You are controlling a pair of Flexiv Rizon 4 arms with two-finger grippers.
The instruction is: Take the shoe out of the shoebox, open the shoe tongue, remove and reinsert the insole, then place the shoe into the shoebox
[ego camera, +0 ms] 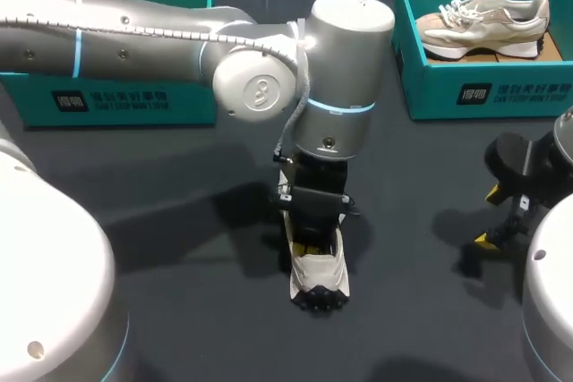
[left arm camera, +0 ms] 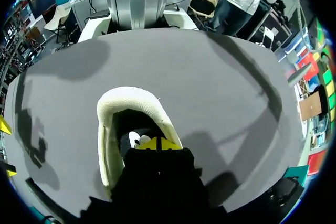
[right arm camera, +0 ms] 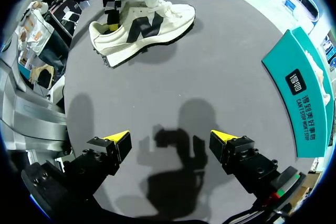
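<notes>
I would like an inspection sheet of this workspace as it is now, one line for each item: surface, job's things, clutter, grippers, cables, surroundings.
surface: dark grey table, with the arms' shadows on it.
job's things: white shoe stands upright on the table's middle, outside both boxes; right shoebox, teal, holds a beige shoe; left shoebox, teal, inside mostly hidden by the left arm.
clutter: nothing seen.
grippers: left gripper is down in the white shoe's opening, at the heel end; right gripper is open over bare table, holding nothing.
cables: grey hose runs along the left arm, away from the shoe.
surroundings: a person stands beyond the table, with shelves and screens around.
</notes>
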